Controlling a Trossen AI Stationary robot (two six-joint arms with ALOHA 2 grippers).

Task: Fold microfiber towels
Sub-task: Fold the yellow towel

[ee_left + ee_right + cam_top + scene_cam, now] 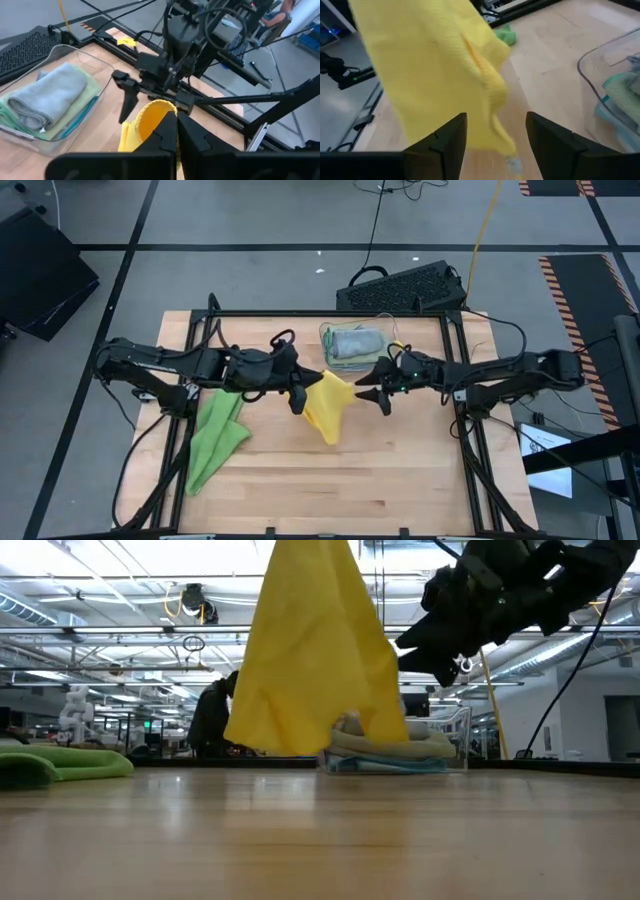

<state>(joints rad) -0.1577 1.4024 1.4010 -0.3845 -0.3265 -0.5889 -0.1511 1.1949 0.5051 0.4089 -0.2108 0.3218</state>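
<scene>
Left hand (297,402) pinches the hanging yellow microfiber towel (328,406); right hand (374,393) gapes beside it, clear plastic bin (333,332) behind.

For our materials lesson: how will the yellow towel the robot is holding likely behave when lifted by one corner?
Probably floppy: the yellow towel hangs in loose folds from the left gripper, whose jaws are shut on it. Likely light, since one pinch carries it. It may swing or bunch when set on the table.
</scene>
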